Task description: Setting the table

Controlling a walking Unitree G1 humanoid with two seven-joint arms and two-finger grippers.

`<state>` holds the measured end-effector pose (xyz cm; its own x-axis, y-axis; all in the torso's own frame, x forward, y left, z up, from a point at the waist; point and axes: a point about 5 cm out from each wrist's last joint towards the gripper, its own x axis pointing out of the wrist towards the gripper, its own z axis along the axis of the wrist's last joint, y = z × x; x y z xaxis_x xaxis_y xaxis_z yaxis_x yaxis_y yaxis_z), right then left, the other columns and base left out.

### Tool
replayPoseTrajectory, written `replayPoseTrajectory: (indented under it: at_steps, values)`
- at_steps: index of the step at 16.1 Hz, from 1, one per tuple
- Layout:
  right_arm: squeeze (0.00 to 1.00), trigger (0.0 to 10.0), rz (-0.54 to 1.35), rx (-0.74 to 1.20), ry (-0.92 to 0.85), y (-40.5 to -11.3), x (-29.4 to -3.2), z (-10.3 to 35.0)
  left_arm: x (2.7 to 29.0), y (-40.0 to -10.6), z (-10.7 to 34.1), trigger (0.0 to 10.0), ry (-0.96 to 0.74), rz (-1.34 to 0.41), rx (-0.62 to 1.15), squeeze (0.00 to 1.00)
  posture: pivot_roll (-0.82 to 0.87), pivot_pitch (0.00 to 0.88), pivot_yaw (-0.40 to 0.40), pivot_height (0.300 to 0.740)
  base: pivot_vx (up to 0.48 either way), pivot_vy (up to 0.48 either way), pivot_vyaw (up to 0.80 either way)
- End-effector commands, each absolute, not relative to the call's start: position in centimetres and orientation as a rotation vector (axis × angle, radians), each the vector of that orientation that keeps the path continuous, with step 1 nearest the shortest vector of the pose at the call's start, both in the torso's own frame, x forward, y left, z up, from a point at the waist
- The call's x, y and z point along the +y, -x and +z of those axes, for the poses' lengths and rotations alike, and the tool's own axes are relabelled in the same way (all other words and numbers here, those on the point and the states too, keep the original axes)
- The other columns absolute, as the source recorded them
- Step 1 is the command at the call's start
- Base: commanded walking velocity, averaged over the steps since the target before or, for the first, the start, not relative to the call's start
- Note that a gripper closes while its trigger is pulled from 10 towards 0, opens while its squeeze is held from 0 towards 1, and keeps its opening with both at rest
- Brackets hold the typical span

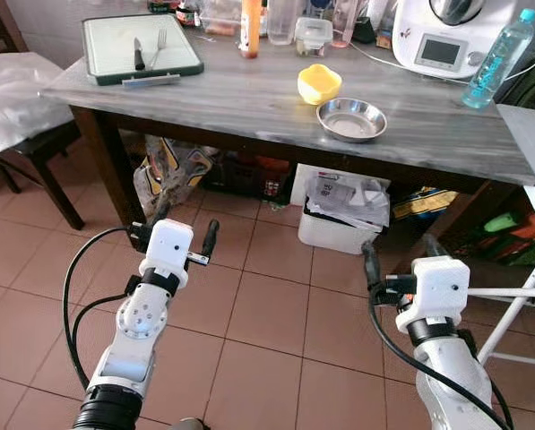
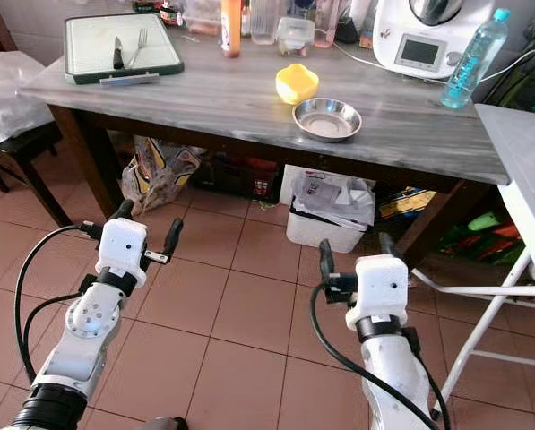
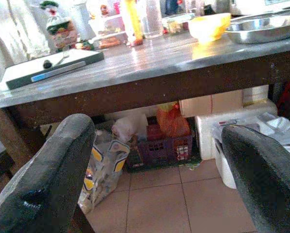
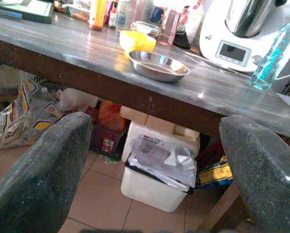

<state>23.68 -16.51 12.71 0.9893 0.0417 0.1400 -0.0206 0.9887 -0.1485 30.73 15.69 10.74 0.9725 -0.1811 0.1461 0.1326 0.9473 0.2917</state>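
A grey wooden table [image 1: 240, 98] stands ahead of me. On it lie a yellow bowl [image 1: 319, 82] and, just in front of it, a shallow steel dish [image 1: 350, 118]. At the far left corner a green-rimmed board [image 1: 110, 45] carries a black-handled knife [image 1: 139, 54] and a fork [image 1: 158, 45]. My left gripper [image 1: 186, 222] is open and empty, held over the tiled floor short of the table's edge. My right gripper [image 1: 401, 255] is also open and empty, at about the same height, below the dish. The dish [image 4: 158, 65] and bowl [image 4: 136, 41] also appear between the right gripper's fingers [image 4: 42, 165].
Bottles and jars [image 1: 250, 27], a white kitchen appliance [image 1: 442, 36] and a water bottle [image 1: 496, 58] line the table's back. Under the table sit a white bin [image 1: 343, 215] and a printed bag [image 1: 173, 175]. A chair [image 1: 25, 107] stands left, a white rack [image 1: 518, 305] right.
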Motion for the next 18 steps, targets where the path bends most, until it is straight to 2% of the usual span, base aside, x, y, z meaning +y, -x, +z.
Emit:
replayPoseTrajectory:
  at_steps: [1, 6, 18]
  values:
    - [0.0, 10.0, 0.018, -0.132, 0.135, -23.8, -16.9, 12.4, 15.3, -30.8, 10.6, 10.0, -0.287, -0.157, -0.168, 0.0, 0.2, 0.096, -0.105, 0.74, 0.0, 0.0, 0.0]
    - [0.0, 10.0, 0.032, -0.137, 0.117, -24.8, -16.2, 12.4, 14.5, -30.8, 10.7, 10.0, -0.266, -0.155, -0.172, 0.0, 0.21, 0.086, -0.106, 0.74, 0.0, 0.0, -0.53]
    - [0.0, 10.0, 0.032, -0.144, 0.112, -25.1, -15.9, 12.2, 14.1, -30.5, 10.2, 10.0, -0.265, -0.168, -0.151, 0.0, 0.22, 0.124, -0.096, 0.74, 0.0, 0.0, 0.0]
